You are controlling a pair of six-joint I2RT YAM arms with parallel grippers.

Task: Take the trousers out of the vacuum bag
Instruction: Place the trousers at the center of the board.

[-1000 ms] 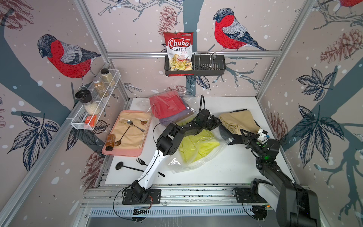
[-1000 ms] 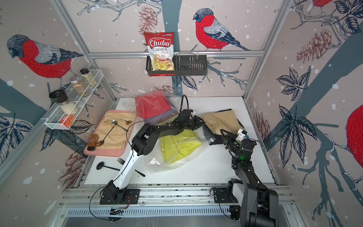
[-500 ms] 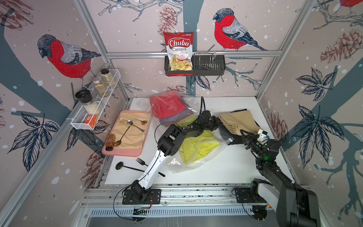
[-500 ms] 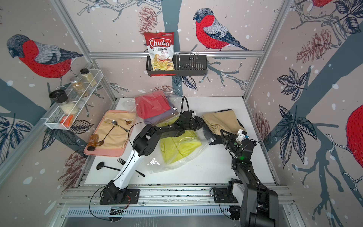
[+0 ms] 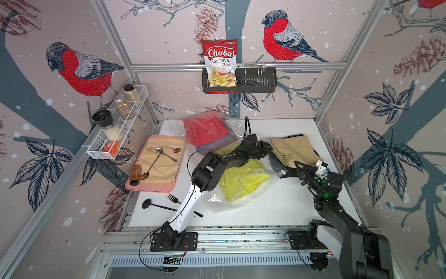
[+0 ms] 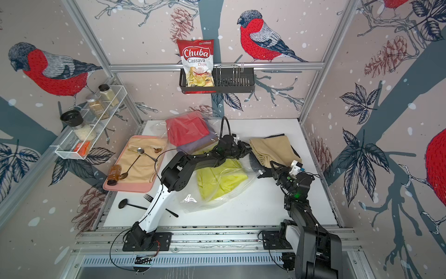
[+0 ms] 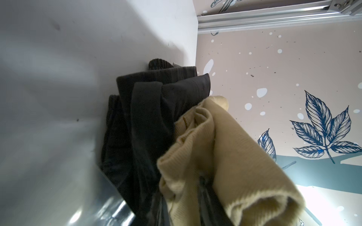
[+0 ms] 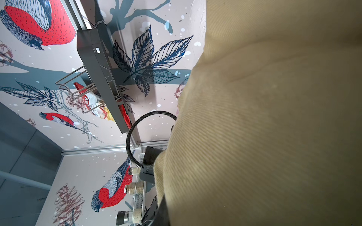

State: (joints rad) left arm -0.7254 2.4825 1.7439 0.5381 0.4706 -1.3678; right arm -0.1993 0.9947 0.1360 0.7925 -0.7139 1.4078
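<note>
Guessing the yellow pair (image 5: 243, 178) comes next; it's inside the bag (image 5: 217, 200), just near-left of the left tool (image 5: 267, 148), so that arm's closer; tan pair (image 5: 292, 151) is out, lying right of it on the black pair (image 7: 148, 117); can't tell whether the right tool (image 5: 299, 168) or the left one grips anything.

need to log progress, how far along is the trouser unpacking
Done: the mustard trousers and black trousers look outside the vacuum bag. In hand: left pincer and right pincer are at the mustard pair; the right seems to pinch it. Left: yellow-green trousers, red trousers and purple trousers sit inside it.
</note>
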